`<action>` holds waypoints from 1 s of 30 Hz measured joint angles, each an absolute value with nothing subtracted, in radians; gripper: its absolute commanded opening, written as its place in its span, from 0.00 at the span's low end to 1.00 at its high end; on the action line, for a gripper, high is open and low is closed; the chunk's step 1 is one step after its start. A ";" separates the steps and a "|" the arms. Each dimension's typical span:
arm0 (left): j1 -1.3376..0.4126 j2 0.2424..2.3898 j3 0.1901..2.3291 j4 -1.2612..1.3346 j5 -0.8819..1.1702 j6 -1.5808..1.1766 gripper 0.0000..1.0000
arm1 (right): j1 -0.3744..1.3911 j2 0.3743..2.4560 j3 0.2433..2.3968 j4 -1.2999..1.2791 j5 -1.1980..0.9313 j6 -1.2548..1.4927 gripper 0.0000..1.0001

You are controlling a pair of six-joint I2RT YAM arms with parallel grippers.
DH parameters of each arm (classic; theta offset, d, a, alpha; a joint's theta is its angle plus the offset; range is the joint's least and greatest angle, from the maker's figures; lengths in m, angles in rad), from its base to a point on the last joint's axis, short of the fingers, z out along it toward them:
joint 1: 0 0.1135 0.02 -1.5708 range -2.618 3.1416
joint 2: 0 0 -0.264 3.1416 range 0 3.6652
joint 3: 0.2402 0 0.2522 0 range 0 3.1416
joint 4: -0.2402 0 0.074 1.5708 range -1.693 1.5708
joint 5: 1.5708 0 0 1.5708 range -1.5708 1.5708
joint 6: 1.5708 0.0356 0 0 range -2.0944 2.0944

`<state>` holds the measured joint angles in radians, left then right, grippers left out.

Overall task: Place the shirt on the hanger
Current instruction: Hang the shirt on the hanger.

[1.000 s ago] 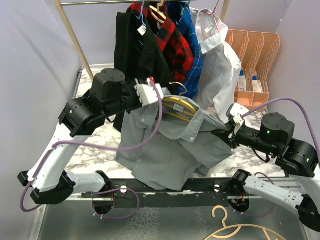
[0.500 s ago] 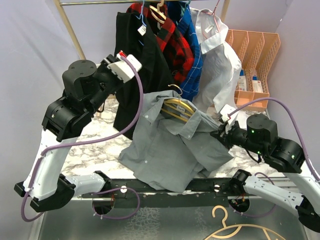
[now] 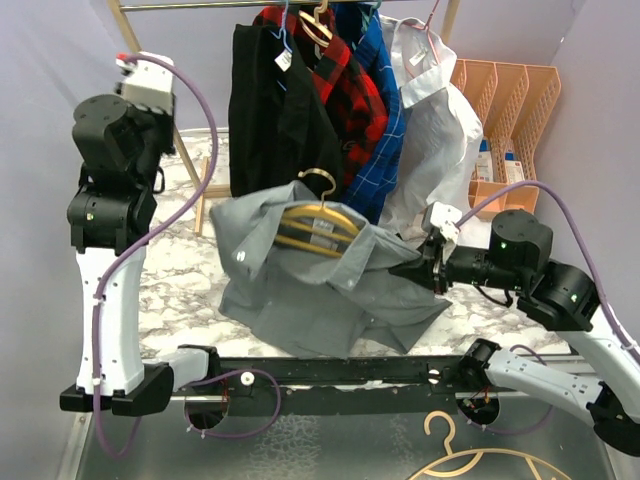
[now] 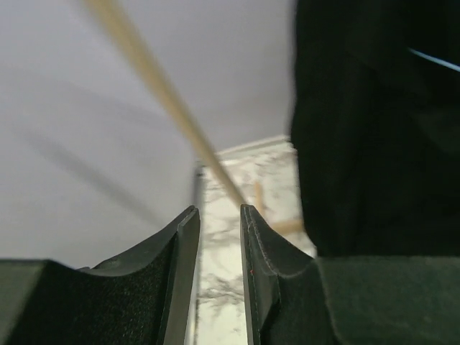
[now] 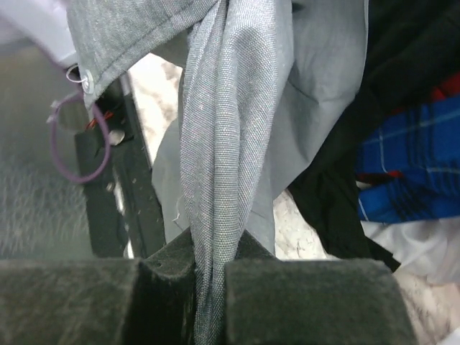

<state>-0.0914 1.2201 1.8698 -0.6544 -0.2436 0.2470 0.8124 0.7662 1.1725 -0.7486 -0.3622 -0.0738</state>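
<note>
The light-grey shirt [image 3: 310,290] hangs in the air over the marble table, bunched, with its collar around the yellow-gold hanger [image 3: 315,225]. The hanger's hook [image 3: 318,180] sticks up above the collar. My right gripper [image 3: 418,268] is shut on a fold of the shirt at its right side. In the right wrist view the twisted grey cloth [image 5: 230,108] runs straight down between the closed jaws of the right gripper [image 5: 210,266]. My left gripper [image 3: 140,80] is raised high at the far left, away from the shirt. In the left wrist view the left gripper [image 4: 219,215] is narrowly open and empty.
A clothes rack at the back holds a black garment [image 3: 275,100], plaid shirts [image 3: 350,80] and a white shirt [image 3: 440,140]. Its wooden leg [image 4: 165,93] slants past the left gripper. An orange organizer [image 3: 510,110] stands back right. A pale tan hanger [image 3: 480,460] lies at the near edge.
My left arm has let go of the shirt's collar and swung up and to the left. The shirt and hanger have shifted left, still held by the right gripper.
</note>
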 measured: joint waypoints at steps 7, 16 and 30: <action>-0.087 1.278 1.907 -1.017 0.428 0.435 0.35 | 0.813 0.785 1.258 -1.002 -0.488 -0.308 0.01; -0.126 1.399 2.087 -1.339 0.847 0.628 0.37 | 0.814 0.633 1.250 -1.142 -0.377 -0.487 0.01; -0.591 1.449 1.754 -1.410 1.092 0.573 0.49 | 0.819 0.583 1.253 -1.284 -0.282 -0.518 0.01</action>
